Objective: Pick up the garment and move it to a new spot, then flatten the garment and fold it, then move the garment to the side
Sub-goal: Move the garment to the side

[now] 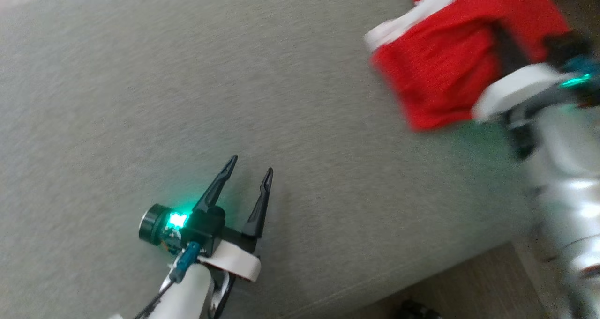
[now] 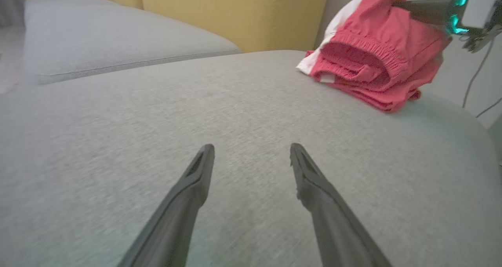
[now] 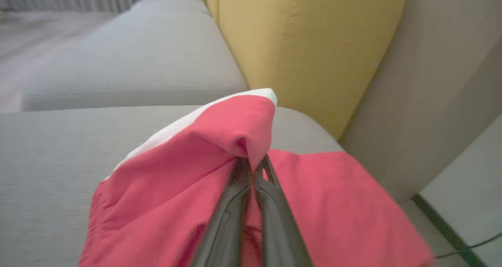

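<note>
Left pincer point(image 1: 251, 164) over cushion point(image 1: 140, 99), garment point(image 1: 440, 66) edgeward

No lettering, brand, number or sign can be read anywhere here. A small white patch point(image 2: 327, 78) on the red garment point(image 2: 376, 43), near the far right corner of the sofa cushion point(image 2: 235, 102), shows nothing legible.
</note>
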Motion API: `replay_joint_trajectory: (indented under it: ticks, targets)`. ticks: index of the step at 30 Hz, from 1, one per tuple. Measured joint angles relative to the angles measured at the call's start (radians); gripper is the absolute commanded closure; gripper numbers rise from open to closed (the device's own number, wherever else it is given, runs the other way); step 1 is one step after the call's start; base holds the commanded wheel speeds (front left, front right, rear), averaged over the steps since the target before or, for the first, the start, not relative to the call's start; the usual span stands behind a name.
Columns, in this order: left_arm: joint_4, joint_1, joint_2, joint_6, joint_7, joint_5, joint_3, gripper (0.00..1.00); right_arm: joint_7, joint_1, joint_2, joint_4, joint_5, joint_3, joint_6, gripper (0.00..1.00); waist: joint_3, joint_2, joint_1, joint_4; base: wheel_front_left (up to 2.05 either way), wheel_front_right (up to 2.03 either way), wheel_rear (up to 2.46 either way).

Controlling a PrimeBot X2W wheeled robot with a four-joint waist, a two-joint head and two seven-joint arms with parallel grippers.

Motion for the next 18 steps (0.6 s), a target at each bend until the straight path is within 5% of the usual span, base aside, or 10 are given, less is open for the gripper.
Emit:
replay_joint_trajectory:
  ticks: [6, 7, 12, 18]
  targets:
    - [-0.003, -0.022, -0.001, 0.000, 0.000, -0.001, 0.010, 0.00, 0.046, -0.095, -0.177, 0.110, -0.190, -0.146, 0.000, 1.00, 0.036, 0.0000, 0.0000, 0.098, 0.00, 0.00, 0.00]
    - [-0.004, -0.025, -0.001, 0.000, 0.000, -0.001, 0.011, 0.00, 0.047, -0.102, -0.195, 0.119, -0.221, -0.179, 0.000, 0.00, 0.043, 0.0000, 0.0000, 0.112, 0.00, 0.00, 0.00]
    - [-0.017, -0.032, -0.005, 0.000, -0.001, -0.001, 0.020, 0.00, 0.054, -0.127, -0.213, 0.114, -0.351, -0.376, 0.000, 0.00, 0.071, 0.0000, 0.0001, 0.163, 0.00, 0.00, 0.00]
    - [-0.020, -0.028, -0.005, 0.020, -0.001, -0.003, 0.059, 0.00, -0.016, -0.126, -0.093, 0.031, -0.396, -0.463, 0.000, 0.00, 0.046, 0.0000, -0.0001, 0.179, 0.00, 0.00, 0.00]
